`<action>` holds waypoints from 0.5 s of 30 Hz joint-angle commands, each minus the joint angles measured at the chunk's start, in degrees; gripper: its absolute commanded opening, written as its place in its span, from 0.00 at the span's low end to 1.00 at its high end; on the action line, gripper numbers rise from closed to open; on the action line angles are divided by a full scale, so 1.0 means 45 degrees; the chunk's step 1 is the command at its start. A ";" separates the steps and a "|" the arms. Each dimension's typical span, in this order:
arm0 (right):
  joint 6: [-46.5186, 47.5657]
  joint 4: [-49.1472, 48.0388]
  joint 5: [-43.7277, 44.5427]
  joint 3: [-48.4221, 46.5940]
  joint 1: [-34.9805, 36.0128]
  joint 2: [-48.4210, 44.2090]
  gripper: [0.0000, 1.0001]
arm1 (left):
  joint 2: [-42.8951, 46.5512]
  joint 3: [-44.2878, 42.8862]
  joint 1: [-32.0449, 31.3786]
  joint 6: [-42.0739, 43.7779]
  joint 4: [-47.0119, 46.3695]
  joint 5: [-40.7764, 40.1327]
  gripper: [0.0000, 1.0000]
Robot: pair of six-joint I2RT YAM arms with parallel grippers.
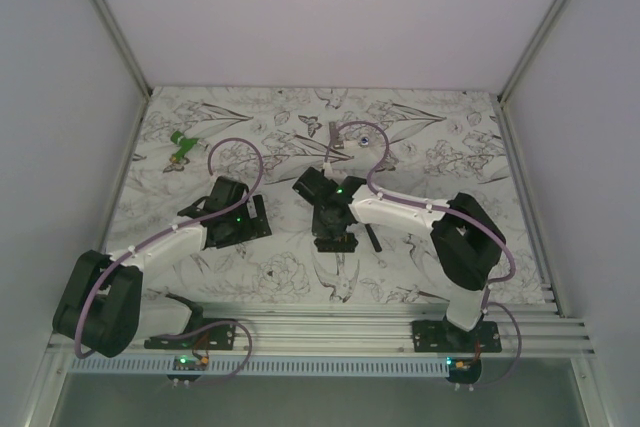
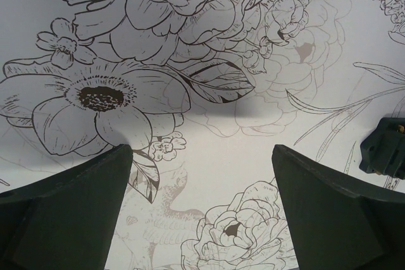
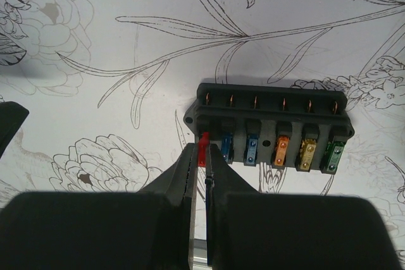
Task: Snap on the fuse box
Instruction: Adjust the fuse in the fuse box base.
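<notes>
The fuse box [image 3: 269,124] is a black rectangular block lying on the flower-print table, with a row of coloured blade fuses: two blue, then orange, yellow and green. My right gripper [image 3: 204,156] is shut on a small red fuse [image 3: 203,148], whose top end is at the box's leftmost slot. In the top view the right gripper [image 1: 335,227] hangs over the box [image 1: 340,243] at the table's middle. My left gripper [image 1: 255,217] is open and empty just left of it. A black corner with an orange mark [image 2: 383,150] shows right of the left gripper [image 2: 202,156].
A green object [image 1: 180,147] lies at the far left. A small grey metal piece [image 1: 335,143] lies beyond the box. A thin black handle [image 1: 372,237] lies right of the box. The metal rail [image 1: 330,332] runs along the near edge.
</notes>
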State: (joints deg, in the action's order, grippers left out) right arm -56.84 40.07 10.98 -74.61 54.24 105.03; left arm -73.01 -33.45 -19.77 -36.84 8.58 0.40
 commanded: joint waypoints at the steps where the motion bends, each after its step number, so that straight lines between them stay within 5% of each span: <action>1: -0.0477 -0.0350 0.0138 0.0070 -0.0061 -0.0236 0.00 | -0.0267 0.0510 0.0084 -0.0172 0.0398 0.0319 1.00; 15: -0.0501 -0.0243 0.0292 0.0015 -0.0056 -0.0571 0.00 | -0.0261 0.0500 0.0082 -0.0183 0.0379 0.0310 1.00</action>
State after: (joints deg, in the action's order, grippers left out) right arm -57.71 39.20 10.92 -74.35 54.24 104.20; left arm -73.01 -33.45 -19.77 -36.84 8.56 0.45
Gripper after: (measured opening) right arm 0.082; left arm 0.995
